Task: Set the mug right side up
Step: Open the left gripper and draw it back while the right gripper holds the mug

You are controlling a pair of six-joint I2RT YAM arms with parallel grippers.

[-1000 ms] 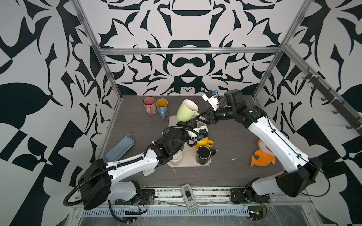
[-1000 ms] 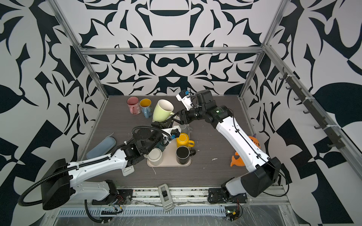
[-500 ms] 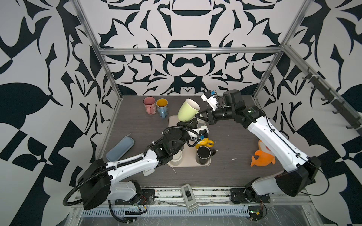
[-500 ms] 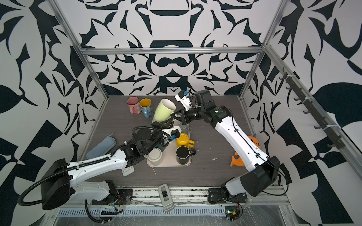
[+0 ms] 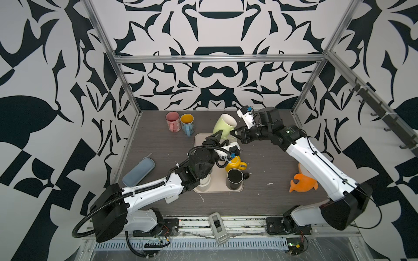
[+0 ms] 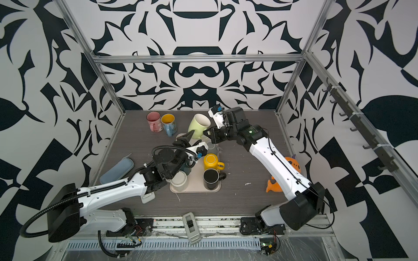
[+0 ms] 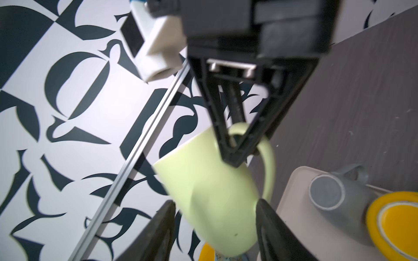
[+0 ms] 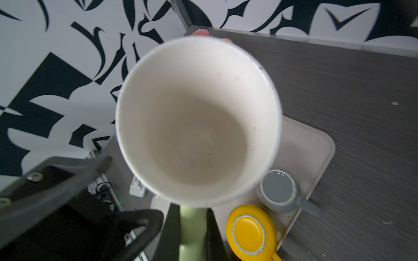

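Observation:
The light green mug (image 5: 222, 126) (image 6: 199, 126) hangs tilted in the air above the far end of the tray, its white mouth (image 8: 196, 117) facing up and back. My right gripper (image 5: 235, 133) (image 6: 207, 132) (image 8: 193, 213) is shut on the mug's handle (image 7: 269, 165). My left gripper (image 5: 220, 139) (image 6: 193, 139) (image 7: 214, 203) is open just below. Its two fingers stand on either side of the mug's rounded base (image 7: 217, 217) with a visible gap on one side.
On the beige tray (image 5: 217, 191) stand a yellow upside-down mug (image 5: 234, 163), a black mug (image 5: 234, 178), a white mug (image 5: 203, 183) and a grey upside-down mug (image 6: 211, 148). Pink (image 5: 173, 121) and blue (image 5: 187, 123) mugs stand at the back. An orange toy (image 5: 303, 183) lies right, a grey case (image 5: 139, 172) left.
My right gripper has shut on the mug's handle. After that my left gripper opened and let go of the mug's base. The mug has moved a little to the right.

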